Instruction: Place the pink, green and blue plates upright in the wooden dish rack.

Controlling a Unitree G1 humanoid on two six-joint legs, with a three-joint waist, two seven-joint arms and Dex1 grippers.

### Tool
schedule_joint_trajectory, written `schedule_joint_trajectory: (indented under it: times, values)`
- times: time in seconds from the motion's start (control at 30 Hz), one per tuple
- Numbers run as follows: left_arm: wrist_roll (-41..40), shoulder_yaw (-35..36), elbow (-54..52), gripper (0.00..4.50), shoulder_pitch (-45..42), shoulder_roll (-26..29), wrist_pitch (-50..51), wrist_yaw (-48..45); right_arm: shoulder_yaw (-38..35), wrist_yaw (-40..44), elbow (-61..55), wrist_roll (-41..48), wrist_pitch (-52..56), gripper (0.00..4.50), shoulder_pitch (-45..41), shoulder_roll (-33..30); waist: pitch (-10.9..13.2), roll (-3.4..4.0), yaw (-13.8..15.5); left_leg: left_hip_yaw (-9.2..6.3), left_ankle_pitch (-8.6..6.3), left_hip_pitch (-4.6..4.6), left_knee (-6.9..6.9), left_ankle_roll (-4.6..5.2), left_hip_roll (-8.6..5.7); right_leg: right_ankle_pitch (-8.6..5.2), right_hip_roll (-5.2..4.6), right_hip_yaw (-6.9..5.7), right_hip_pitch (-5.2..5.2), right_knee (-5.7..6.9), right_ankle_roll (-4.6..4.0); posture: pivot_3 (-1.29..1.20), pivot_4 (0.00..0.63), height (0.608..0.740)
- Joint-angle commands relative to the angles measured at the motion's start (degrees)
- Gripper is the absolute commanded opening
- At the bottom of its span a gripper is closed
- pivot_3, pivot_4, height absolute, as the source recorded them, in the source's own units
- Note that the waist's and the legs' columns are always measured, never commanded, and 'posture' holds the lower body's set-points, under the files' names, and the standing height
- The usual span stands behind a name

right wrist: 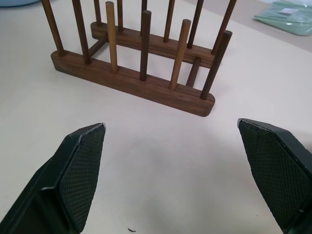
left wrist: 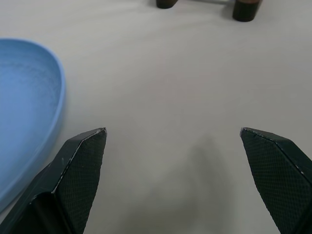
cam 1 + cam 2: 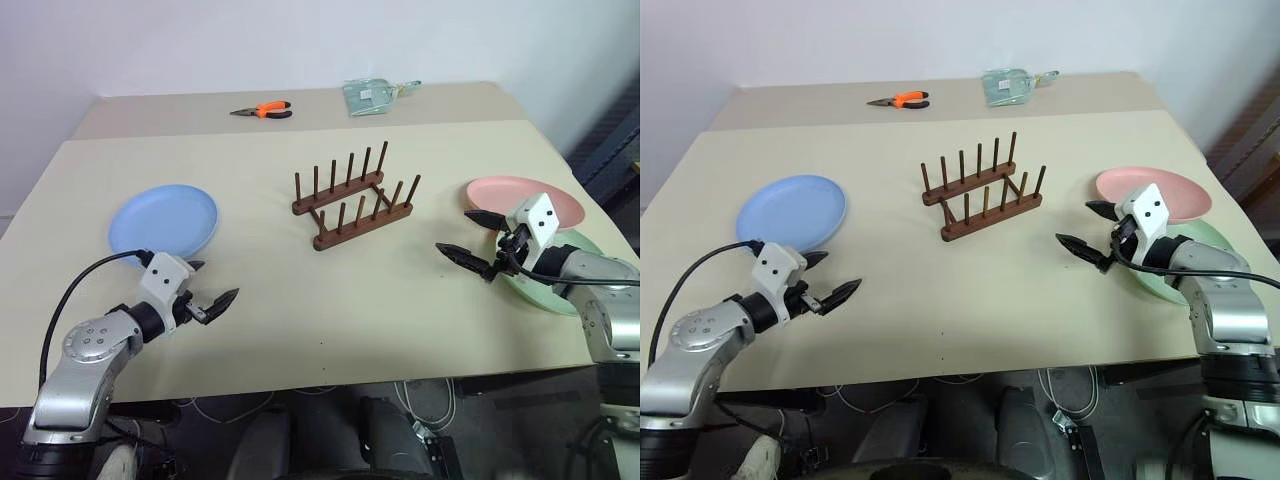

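1. Looking down from the left eye view, the wooden dish rack (image 3: 354,196) is seen standing empty near the middle of the beige surface (image 3: 300,300). The blue plate (image 3: 163,221) lies flat on the robot's left side. The pink plate (image 3: 524,201) lies flat on the right side, with the green plate (image 3: 560,285) nearer the robot and tucked partly under the pink one's edge and partly behind the right arm. The left hand (image 3: 213,289) is held just above the surface, near the blue plate's front edge, its fingers spread apart and grasping nothing. The right hand (image 3: 469,238) is likewise spread wide and empty, beside the pink plate and pointing toward the rack. Orange-handled pliers (image 3: 264,110) and a pale green packet (image 3: 372,96) lie at the far edge.

2. In the left wrist view, two black fingers (image 2: 80,170) are seen well apart over bare surface, with the blue plate's rim just beside one of them and the rack's feet at the far edge.

3. In the right wrist view, the fingers (image 1: 78,170) are released wide, and the rack is seen ahead, upright, no plate between its pegs.
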Motion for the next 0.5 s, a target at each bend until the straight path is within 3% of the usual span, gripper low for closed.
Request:
schedule_joint_trajectory:
  times: [0.03, 0.2, 0.3, 0.5]
  values:
    - [1.0, -0.1, 0.5, 4.5, -0.7, -0.3, -2.5, 0.4, 0.0, 0.0, 1.3, -0.4, -2.1, 4.44, -2.6, 0.6, 0.0, 0.0, 0.0, 0.0, 0.0, 0.0, 0.0, 0.0, 0.0, 0.01, 0.0, 0.0, -0.01, 0.0, -0.01, 0.0, 0.15, 0.74]
    - [1.6, -2.1, 1.2, 4.5, -1.7, -1.5, -4.0, 0.0, 1.0, -0.8, 2.3, -1.7, -4.3, 4.44, -3.7, 1.5, 0.0, 0.0, 0.0, 0.0, 0.0, 0.0, -0.02, 0.0, 0.0, 0.05, 0.0, 0.0, -0.01, 0.0, -0.07, 0.0, 0.15, 0.74]
    - [1.1, -4.4, 1.9, 4.5, -4.0, -2.4, -3.6, -1.1, 1.4, 0.8, -0.1, 0.7, 0.0, 4.44, -2.9, 1.5, 0.0, -0.01, 0.2, -0.01, 0.0, -0.01, 0.01, 0.0, -0.02, 0.05, 0.0, 0.0, 0.01, 0.0, -0.07, 0.0, 0.15, 0.74]
    - [5.8, -17.0, 15.7, 4.5, -18.7, -5.9, -6.1, -7.5, 5.5, -0.4, -15.9, 3.9, 8.8, 4.44, 5.2, 3.3, 0.0, -0.02, 0.9, -0.03, 0.0, 0.01, 0.03, 0.0, -0.03, 0.05, 0.02, -0.03, 0.03, 0.03, -0.05, 0.0, 0.15, 0.74]
